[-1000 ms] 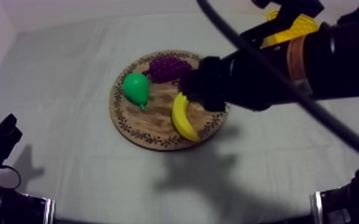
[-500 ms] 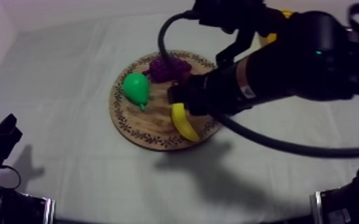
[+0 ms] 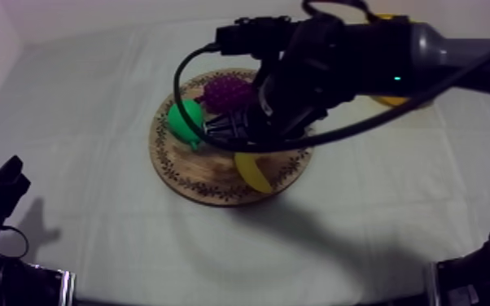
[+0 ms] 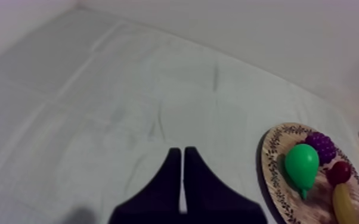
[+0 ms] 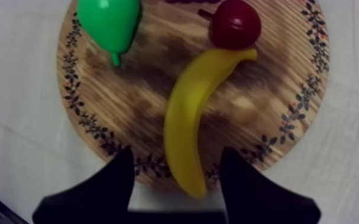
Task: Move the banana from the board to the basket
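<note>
Top view: the right arm reaches in over the round wooden board [image 3: 160, 155]. The banana [image 3: 254, 172] lies on the board's near right part, just below the arm, with the pear [image 3: 185, 120] and the bunch of grapes [image 3: 228, 91] beyond it. The yellow basket [image 3: 391, 101] stands well apart at the far right, behind the arm. The step in hand is judged to be the descent for the grasp: lower straight down and keep the fingers square across the banana's length. Left wrist view: the left gripper [image 4: 183, 156] rests over bare cloth, away from the board, its fingers pressed together as a narrow wedge and gripping nothing. Right wrist view: the right gripper [image 5: 177, 156] is spread wide, its fingers straddling the banana's lower end with a gap on each side, and it holds nothing. The small red fruit [image 5: 234, 24] touches the banana's far tip, so grip the lower half, away from it, and close only once the fingertips are level with the banana.
</note>
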Controlling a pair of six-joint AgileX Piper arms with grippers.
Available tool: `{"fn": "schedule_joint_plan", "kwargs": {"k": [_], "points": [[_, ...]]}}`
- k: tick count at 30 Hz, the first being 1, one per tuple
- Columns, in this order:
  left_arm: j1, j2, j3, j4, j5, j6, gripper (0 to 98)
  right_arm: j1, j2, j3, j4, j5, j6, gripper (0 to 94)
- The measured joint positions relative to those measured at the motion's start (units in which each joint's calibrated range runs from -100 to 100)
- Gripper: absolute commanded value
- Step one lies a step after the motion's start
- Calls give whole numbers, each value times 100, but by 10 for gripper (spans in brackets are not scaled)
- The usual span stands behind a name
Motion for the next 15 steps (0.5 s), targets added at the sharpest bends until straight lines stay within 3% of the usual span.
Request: {"fn": "schedule_joint_plan", "kwargs": {"k": [15], "points": [[0,0,0,0,0,0,1,168,1149,-922,-437,600,573,428]]}}
